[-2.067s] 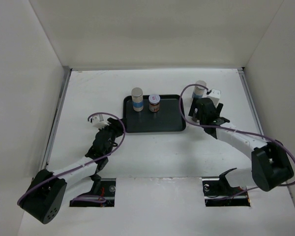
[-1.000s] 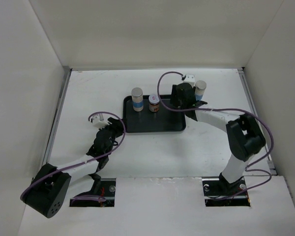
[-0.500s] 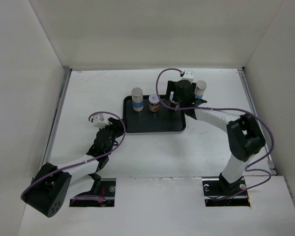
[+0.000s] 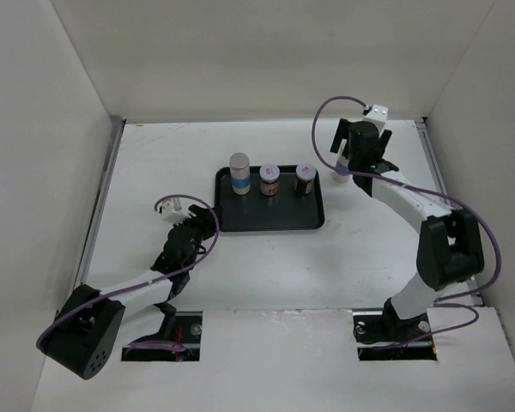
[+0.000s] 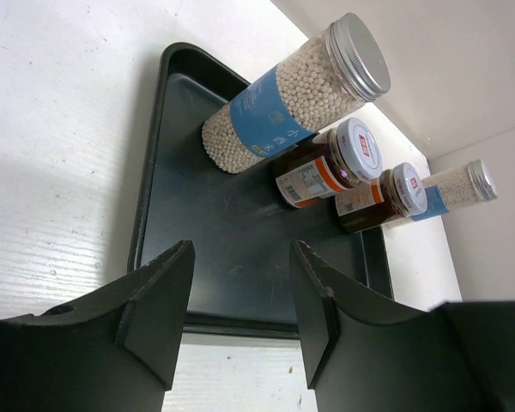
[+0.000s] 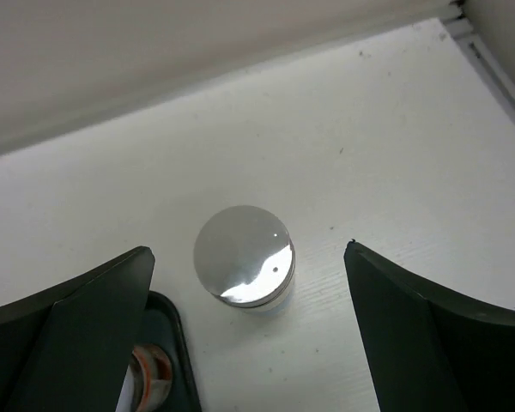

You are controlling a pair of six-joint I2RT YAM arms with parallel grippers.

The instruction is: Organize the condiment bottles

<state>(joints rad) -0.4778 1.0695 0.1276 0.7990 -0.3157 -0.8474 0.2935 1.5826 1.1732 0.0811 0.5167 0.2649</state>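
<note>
Presently: tall whitish bottle (image 4: 239,172), brown jar (image 4: 269,179) and second brown jar (image 4: 305,179) stand upright in a row, left to right, along the far side of the tray (image 4: 270,219). Second tall bottle (image 6: 245,256) stands upright on the table (image 4: 154,163), just beside the tray's far right corner. Right tool (image 4: 343,165) hangs above it, jaws spread wide to either side, not touching. Left tool (image 5: 236,300) open and empty, near the tray's near left corner.
</note>
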